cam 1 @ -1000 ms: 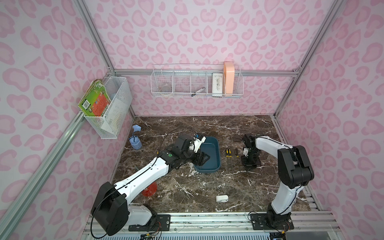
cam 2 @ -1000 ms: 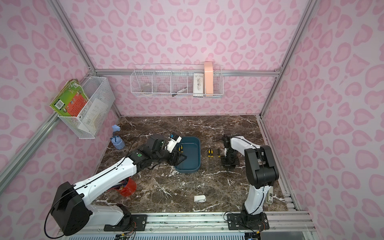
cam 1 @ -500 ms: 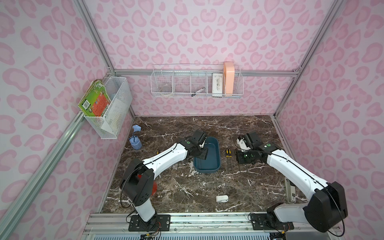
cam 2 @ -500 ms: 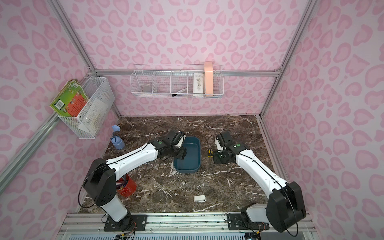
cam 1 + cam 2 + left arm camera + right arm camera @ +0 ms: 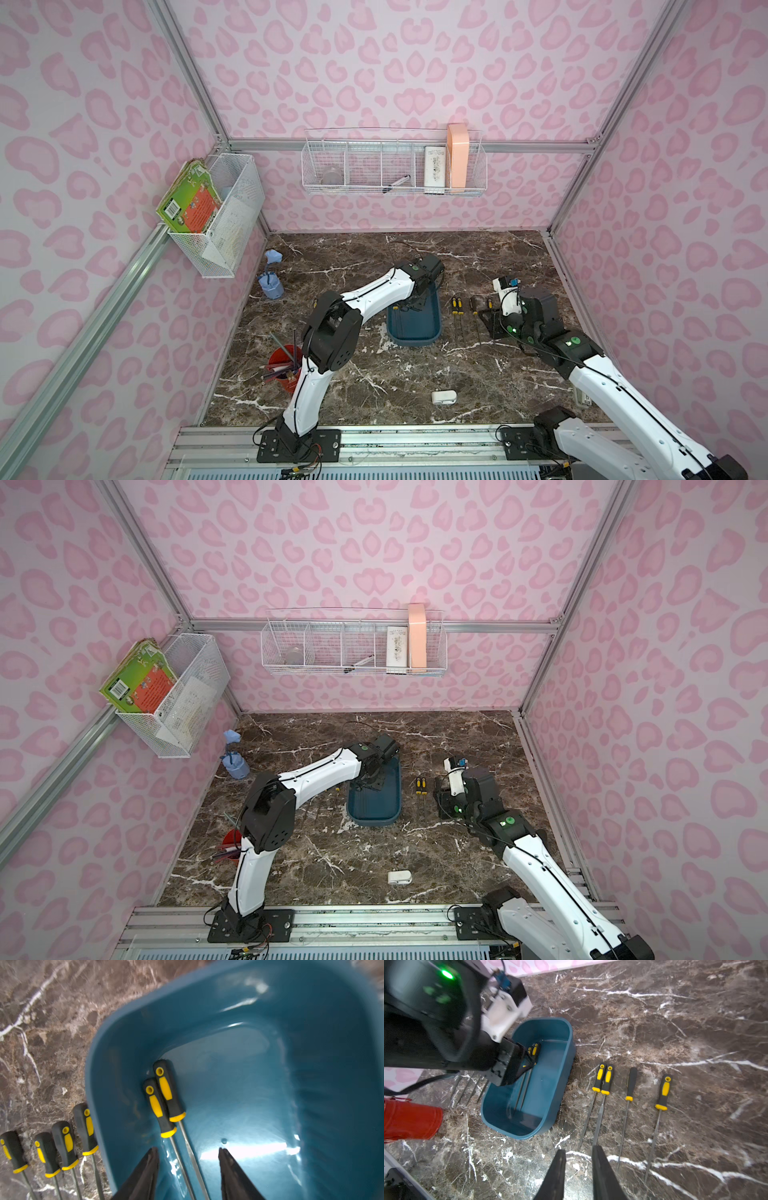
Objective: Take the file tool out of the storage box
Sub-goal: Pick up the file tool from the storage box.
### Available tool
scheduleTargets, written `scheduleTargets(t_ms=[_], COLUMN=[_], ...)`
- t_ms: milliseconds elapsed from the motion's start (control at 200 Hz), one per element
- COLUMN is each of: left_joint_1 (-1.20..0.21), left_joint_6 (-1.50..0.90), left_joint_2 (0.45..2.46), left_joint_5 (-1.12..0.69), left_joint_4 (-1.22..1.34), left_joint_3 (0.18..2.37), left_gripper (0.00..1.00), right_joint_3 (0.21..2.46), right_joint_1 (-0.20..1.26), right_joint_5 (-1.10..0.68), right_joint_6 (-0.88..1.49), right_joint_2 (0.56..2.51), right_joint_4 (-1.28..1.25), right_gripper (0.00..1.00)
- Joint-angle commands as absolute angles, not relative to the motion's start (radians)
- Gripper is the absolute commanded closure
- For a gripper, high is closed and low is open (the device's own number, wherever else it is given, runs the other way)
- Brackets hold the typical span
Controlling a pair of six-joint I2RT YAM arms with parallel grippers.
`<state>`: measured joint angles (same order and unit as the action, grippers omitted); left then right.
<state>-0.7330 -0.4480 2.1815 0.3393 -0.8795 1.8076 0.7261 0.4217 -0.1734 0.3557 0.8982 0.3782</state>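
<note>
The storage box is a dark teal tub at mid-table. Two file tools with black-and-yellow handles lie side by side along one wall inside it. My left gripper reaches down into the box. It stands open, its fingers apart on either side of the two steel shafts and not touching them. My right gripper hovers over the table to the right of the box. Its jaws stand a little apart with nothing between them.
Several more files lie in a row right of the box, and several others lie left of it. A red cup of sticks stands front left. A small white object lies near the front. White wire baskets hang on the walls.
My left gripper has moved from the box's left rim down into the box over the two files, and its jaws have narrowed. The right gripper's jaws have parted slightly.
</note>
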Motion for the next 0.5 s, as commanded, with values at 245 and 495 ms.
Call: scheduleTargets(t_ms=[245,495], left_joint_1=[-0.710,-0.687], left_joint_6=[-0.456,-0.439], left_joint_2=[2.258,2.291], left_joint_5=[0.305,0.265], left_joint_4=[-0.874,-0.885], left_joint_3=[1.861,1.892], left_gripper=[0.48,0.50], right_joint_3=[0.712,0.717], right_joint_1=[0.402,0.386], right_joint_5=[-0.241,-0.250], right_joint_6=[0.350,0.348], right_joint_2=[0.873,0.880], right_joint_4=[0.294,0.299], right_gripper=[0.76,0.76])
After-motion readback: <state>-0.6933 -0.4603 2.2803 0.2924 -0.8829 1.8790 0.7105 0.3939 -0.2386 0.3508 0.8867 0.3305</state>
